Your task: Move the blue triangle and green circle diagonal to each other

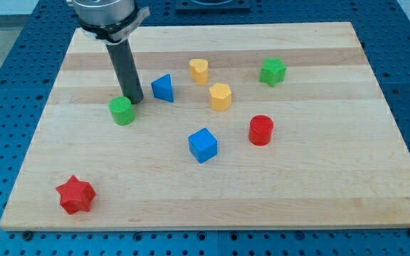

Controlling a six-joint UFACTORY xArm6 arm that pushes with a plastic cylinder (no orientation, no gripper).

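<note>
The blue triangle (163, 88) sits on the wooden board (319, 185), left of centre toward the view's top. The green circle (122, 111) lies below and to the left of it, a short gap apart. My tip (134, 99) comes down from the view's top and rests right at the green circle's upper right edge, between the circle and the triangle. It seems to touch the circle and stands clear of the triangle.
Two yellow blocks (199, 70) (221, 97) lie right of the triangle. A green star (272, 71) is at the upper right, a red cylinder (260, 130) and a blue cube (203, 145) near the middle, and a red star (75, 195) at the lower left.
</note>
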